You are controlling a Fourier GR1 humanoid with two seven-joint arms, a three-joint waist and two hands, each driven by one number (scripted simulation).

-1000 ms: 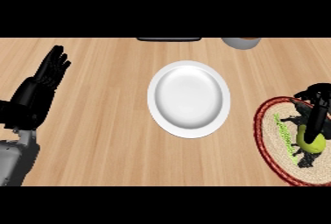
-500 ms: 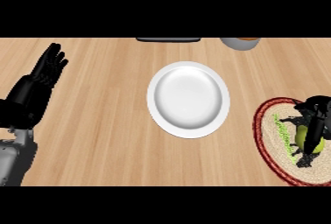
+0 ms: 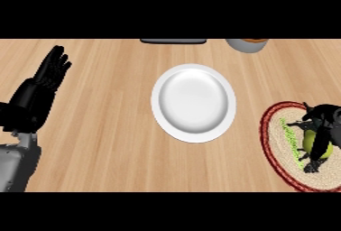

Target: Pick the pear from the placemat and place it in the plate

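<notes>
1. Head view: right robot hand [image 3: 322, 131] down over round red-rimmed woven placemat [image 3: 274, 135] at right edge, fingers curled around yellow-green pear [image 3: 311, 141].
2. Pear on placemat, well apart from white plate [image 3: 194, 103] at bench [image 3: 106, 135] centre.
3. Left robot hand [image 3: 41, 92] at left, fingers straight, resting.

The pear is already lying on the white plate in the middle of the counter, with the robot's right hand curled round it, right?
Not quite. The pear lies on the round woven placemat at the counter's right, not on the white plate, which holds nothing. The head view shows it. The right hand is indeed curled round the pear.
</notes>
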